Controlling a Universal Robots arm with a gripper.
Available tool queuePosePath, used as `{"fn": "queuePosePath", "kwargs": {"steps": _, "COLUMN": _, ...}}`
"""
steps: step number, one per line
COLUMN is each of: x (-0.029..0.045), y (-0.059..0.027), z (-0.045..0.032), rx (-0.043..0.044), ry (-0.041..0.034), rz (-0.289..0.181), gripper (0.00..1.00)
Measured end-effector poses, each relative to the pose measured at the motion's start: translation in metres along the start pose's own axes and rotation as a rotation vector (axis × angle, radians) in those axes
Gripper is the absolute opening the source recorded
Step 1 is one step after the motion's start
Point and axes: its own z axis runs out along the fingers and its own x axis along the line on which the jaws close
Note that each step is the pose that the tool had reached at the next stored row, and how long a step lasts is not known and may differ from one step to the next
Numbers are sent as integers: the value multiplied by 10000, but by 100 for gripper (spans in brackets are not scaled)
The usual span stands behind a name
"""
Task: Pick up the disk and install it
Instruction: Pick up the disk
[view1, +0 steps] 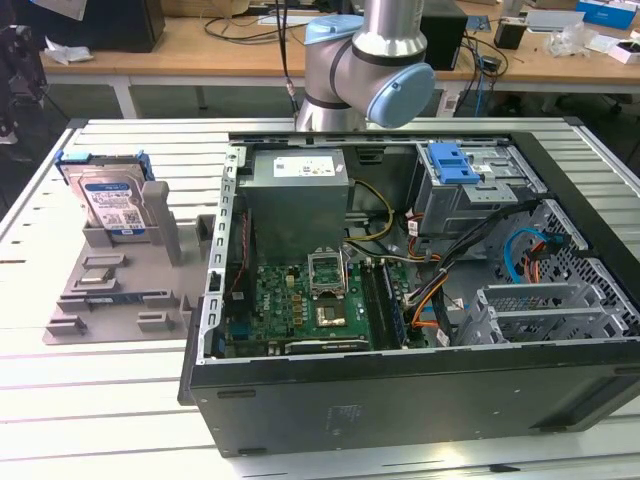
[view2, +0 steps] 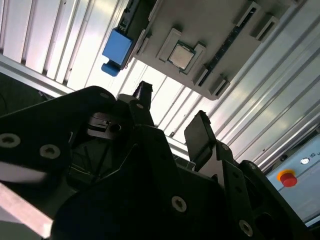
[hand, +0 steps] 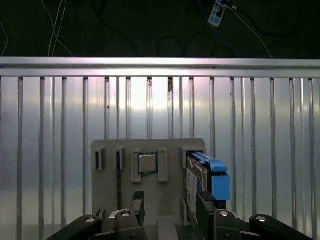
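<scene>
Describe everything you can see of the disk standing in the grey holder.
The disk is a flat silver-metal hard drive with a white-and-blue label, framed by a bright blue plastic carrier. It stands nearly upright in a slot of the grey holder, at the exterior view's left of the open computer case. Only the holder touches it.

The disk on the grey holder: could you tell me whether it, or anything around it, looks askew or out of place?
Nothing stands out. The disk stands on edge in its slot of the grey holder, blue carrier intact, beside the open computer case. The gripper is open and empty, apart from the disk.
</scene>
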Motion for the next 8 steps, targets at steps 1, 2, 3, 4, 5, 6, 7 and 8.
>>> {"fn": "queuePosePath", "kwargs": {"steps": 1, "x": 0, "y": 0, "z": 1, "rx": 1, "ry": 0, "rz": 0, "gripper": 54}}
{"fn": "queuePosePath", "kwargs": {"steps": 2, "x": -9, "y": 0, "z": 4, "rx": 0, "ry": 0, "rz": 3, "gripper": 54}}
{"fn": "queuePosePath", "kwargs": {"steps": 3, "x": -25, "y": 0, "z": 6, "rx": -1, "ry": 0, "rz": 1, "gripper": 54}}
{"fn": "queuePosePath", "kwargs": {"steps": 4, "x": -39, "y": 0, "z": 8, "rx": 0, "ry": 0, "rz": 0, "gripper": 54}}
{"fn": "queuePosePath", "kwargs": {"steps": 5, "x": -60, "y": 0, "z": 10, "rx": -1, "ry": 1, "rz": 1, "gripper": 54}}
{"fn": "queuePosePath", "kwargs": {"steps": 6, "x": -84, "y": 0, "z": 12, "rx": -1, "ry": 1, "rz": 0, "gripper": 54}}
{"fn": "queuePosePath", "kwargs": {"steps": 7, "x": -106, "y": 0, "z": 15, "rx": -1, "ry": 0, "rz": -1, "gripper": 54}}
{"fn": "queuePosePath", "kwargs": {"steps": 8, "x": -133, "y": -1, "z": 18, "rx": 0, "ry": 0, "rz": -1, "gripper": 54}}
